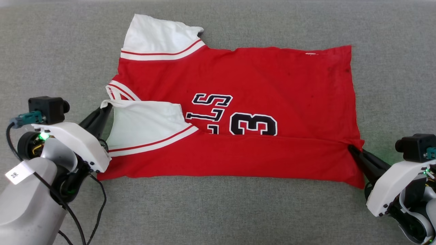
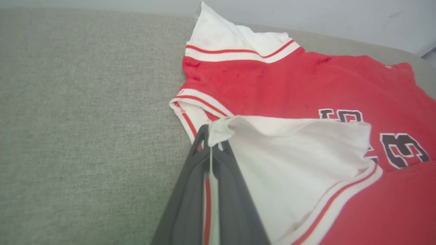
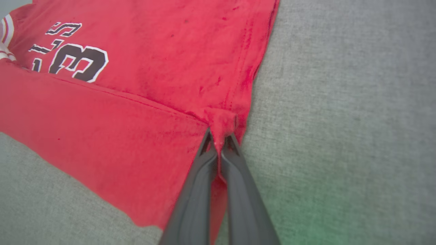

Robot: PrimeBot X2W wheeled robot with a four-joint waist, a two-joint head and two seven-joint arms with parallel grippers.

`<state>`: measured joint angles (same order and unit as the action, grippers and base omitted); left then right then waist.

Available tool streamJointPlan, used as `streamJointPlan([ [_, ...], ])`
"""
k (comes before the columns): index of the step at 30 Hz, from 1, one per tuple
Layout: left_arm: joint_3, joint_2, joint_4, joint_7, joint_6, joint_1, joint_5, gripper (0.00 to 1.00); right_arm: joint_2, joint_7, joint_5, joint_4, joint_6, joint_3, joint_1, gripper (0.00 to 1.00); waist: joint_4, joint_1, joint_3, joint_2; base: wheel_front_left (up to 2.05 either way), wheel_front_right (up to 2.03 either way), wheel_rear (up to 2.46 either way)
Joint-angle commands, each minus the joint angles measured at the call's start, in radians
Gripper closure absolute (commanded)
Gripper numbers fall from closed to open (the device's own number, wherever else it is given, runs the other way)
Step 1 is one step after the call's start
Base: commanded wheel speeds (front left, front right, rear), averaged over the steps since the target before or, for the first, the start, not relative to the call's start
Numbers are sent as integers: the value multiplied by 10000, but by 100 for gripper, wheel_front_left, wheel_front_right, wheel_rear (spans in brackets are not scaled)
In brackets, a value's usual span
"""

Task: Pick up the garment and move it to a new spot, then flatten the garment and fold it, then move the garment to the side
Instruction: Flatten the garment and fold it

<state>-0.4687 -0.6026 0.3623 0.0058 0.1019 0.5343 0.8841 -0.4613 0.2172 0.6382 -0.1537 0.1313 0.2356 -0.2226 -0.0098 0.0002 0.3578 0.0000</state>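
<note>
Head view has the grey woven surface (image 1: pixel 218 211) as its largest thing, reaching out past the garment (image 1: pixel 272 78) on every side. The garment lies on that surface, spread wide, with its near long edge folded up over its own body, so that a straight fold edge cuts across the lower part of the black, white-outlined number 3 (image 1: pixel 253 124) and the letters (image 1: pixel 211 102) beside it. At the garment's left end, two white sleeve panels show: the far one (image 1: pixel 153 34) lies flat at the far corner, and the near one (image 1: pixel 146 126) is folded over onto the red cloth. Between them sits the red-and-white striped neck trim (image 1: pixel 117 90). The left gripper (image 1: pixel 108 107) is at the garment's left end, its two dark fingers pressed together on the corner of the near white panel; the left wrist view shows a thin edge of white cloth pinched between them. The right gripper (image 1: pixel 351 148) is at the garment's right end, at the point where the fold edge meets the hem, its fingers closed tightly on a small bunch of red cloth, as the right wrist view shows. A thin black cable (image 1: pixel 98 204) hangs from the left arm, just off the garment's near left corner. A small green light (image 1: pixel 43 136) glows on the left wrist, left of the garment.
</note>
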Motion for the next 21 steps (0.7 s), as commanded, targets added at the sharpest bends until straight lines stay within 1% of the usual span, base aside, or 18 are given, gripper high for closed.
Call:
streamJointPlan([
  [1,-78,105,315,1,72,176,17,100,54,26,-98,-46,-12,-48,-140,100,1,-2,89,0,0,0,0],
  [8,-653,561,1884,-68,244,583,97,100,201,136,-264,-52,-12,-55,-169,100,6,-2,198,0,0,0,0],
  [14,-1147,768,2637,-267,278,894,267,100,266,207,-359,30,-12,-133,-91,100,19,-2,73,0,0,0,0],
  [15,-1227,756,2699,-328,276,971,276,62,289,210,-361,38,-12,-171,-82,90,33,-2,8,0,0,0,0],
  [16,-1298,705,2740,-371,277,1060,269,0,320,245,-372,45,-12,-199,-64,61,47,-2,-68,0,0,0,0],
  [17,-1353,652,2784,-417,278,1128,264,0,344,226,-406,91,-12,-218,-55,7,66,-2,-160,0,0,0,0],
  [18,-1435,608,2790,-452,278,1176,287,0,377,204,-415,124,-12,-261,-46,0,84,-2,-256,0,0,0,0],
  [21,-1642,450,2765,-486,280,1355,340,0,445,208,-414,205,-10,-383,58,0,168,-2,-590,0,0,0,0],
])
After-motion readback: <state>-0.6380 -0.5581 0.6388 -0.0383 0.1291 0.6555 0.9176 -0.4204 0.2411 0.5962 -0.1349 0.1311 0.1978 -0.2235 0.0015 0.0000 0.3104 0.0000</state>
